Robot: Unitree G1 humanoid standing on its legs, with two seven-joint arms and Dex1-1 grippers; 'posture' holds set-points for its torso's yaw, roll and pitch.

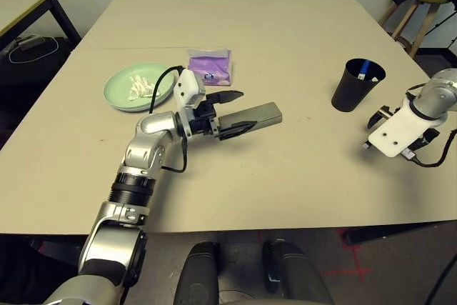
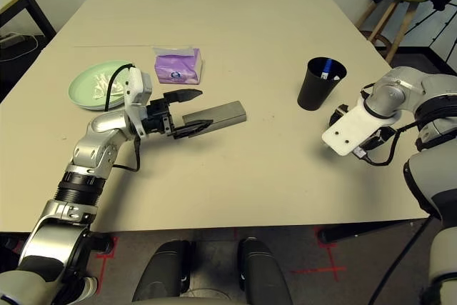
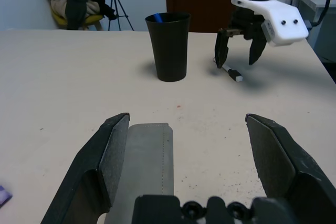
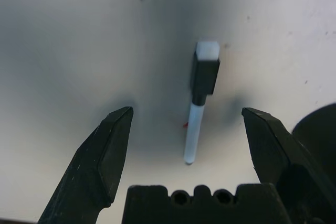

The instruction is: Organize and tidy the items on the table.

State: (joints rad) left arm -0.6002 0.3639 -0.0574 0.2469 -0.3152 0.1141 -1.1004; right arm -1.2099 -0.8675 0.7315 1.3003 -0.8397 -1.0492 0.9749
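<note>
The surface (image 1: 300,41) is big, flat and smooth, a light beige colour.

The left claw (image 1: 230,113) points sideways, level over the surface. Its two black pointed fingers (image 3: 107,153) stand wide open and hold nothing. One finger is over the near end of the glasses case (image 1: 260,116); the other is off to the side of it. The case is long and flat, grey-tan, with rounded edges and a line of stitching along it. It lies flat near the middle of the surface.

The right claw (image 3: 237,54) hangs pointing down, near the right edge of the surface. Its fingers are wide open too, and empty. Right under it lies the small marker (image 4: 200,98), a thin white stick with a black band and a white square end. It lies flat between the two fingers, and they do not touch it.

Just beside that claw stands the black cup (image 1: 358,84), tall, round and smooth, wider at the top. Something blue sticks up inside it.

On the left side sits a round pale-green plate (image 1: 119,96) with crumpled white tissue (image 1: 139,85) on it. Next to the plate lies a soft purple tissue pack (image 1: 210,67).
</note>
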